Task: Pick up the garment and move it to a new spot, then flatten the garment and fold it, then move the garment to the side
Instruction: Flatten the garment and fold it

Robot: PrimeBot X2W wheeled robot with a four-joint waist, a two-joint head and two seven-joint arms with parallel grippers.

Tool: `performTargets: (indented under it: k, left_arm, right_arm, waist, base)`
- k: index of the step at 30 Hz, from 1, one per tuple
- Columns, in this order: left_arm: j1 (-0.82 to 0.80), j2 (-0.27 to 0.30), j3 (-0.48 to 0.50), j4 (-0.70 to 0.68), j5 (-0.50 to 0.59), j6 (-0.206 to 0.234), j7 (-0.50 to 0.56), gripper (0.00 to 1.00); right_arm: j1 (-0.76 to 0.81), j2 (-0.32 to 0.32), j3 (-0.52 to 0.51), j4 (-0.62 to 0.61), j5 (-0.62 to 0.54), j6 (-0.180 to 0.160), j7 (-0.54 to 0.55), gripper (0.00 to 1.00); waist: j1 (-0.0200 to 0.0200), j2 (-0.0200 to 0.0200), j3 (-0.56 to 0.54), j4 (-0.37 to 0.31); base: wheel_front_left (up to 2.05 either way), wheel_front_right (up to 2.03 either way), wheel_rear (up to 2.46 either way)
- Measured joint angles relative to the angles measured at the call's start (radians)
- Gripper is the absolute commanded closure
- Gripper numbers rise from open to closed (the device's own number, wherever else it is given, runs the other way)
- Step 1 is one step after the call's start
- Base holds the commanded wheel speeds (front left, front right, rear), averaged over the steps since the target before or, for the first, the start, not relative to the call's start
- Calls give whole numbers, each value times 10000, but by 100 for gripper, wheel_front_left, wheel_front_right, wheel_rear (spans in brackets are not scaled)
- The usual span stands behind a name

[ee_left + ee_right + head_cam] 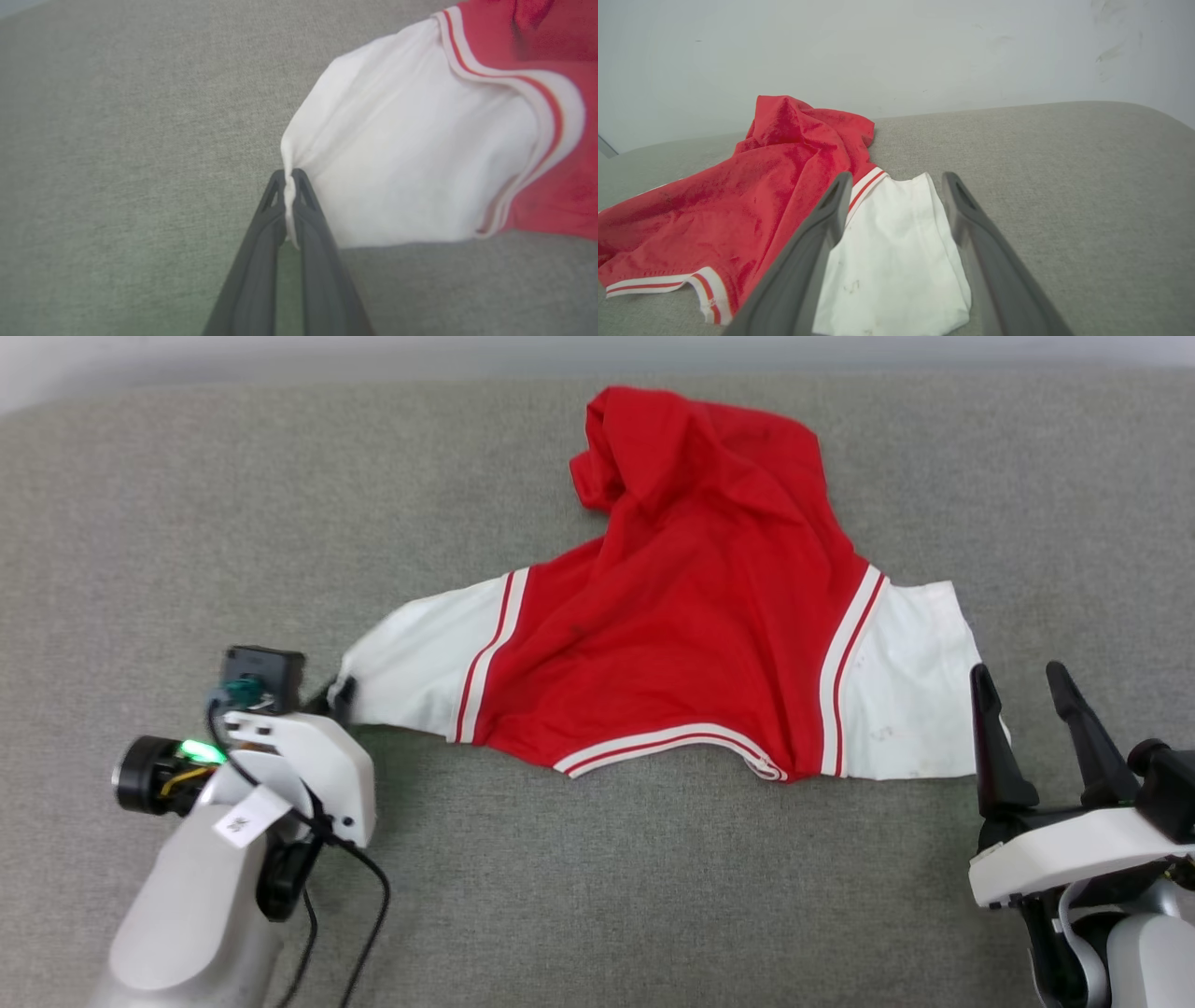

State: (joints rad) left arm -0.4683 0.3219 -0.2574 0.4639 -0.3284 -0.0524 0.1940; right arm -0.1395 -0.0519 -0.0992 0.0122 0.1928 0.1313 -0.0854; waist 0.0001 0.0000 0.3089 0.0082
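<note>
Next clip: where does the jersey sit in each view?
Head view: jersey across the centre, white sleeves out to both sides.
Left wrist view: jersey at upper right, sleeve edge pinched in the left gripper.
Right wrist view: jersey left and centre, beyond the open right gripper.
Shared landmark: grey cushion.

Grey worktop (168, 495), pale wall (896, 51)
I see a soft worktop covered in grey woven cloth, with rounded far corners. Right behind it stands a plain pale wall, and I spot faint grey smudges high up on it.
</note>
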Motion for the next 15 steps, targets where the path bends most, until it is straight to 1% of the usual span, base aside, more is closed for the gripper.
performTargets:
  k: [4, 8, 10, 13, 15]
  left_arm:
    - [153, 155, 349, -552, -4, 301, -828, 100]
    - [539, 280, 616, -1302, -107, 476, -1304, 100]
    - [778, 345, 744, -1732, -265, 485, -1315, 100]
    - [1322, 424, 899, -2571, -589, 529, -988, 100]
    - [1789, 414, 886, -3260, -1011, 349, -543, 100]
  right_arm:
    - [178, -169, -29, 150, 35, 0, 871, 0]
    - [255, -575, -81, 238, 105, -2, 2585, 0]
    - [301, -809, -94, 201, 211, -2, 3670, 0]
    - [264, -1241, -115, 59, 282, -2, 5430, 0]
    - [123, -1398, -316, -4, 339, -4, 6646, 0]
  waist:
    - [0, 0, -426, 68]
    - [-1, 0, -770, 176]
    - [-1, 0, -865, 261]
    - [-1, 0, -939, 364]
    - [-1, 0, -932, 439]
  base:
    - [0, 0, 0]
    - [0, 0, 0]
    - [0, 0, 0]
    - [0, 0, 0]
    - [0, 0, 0]
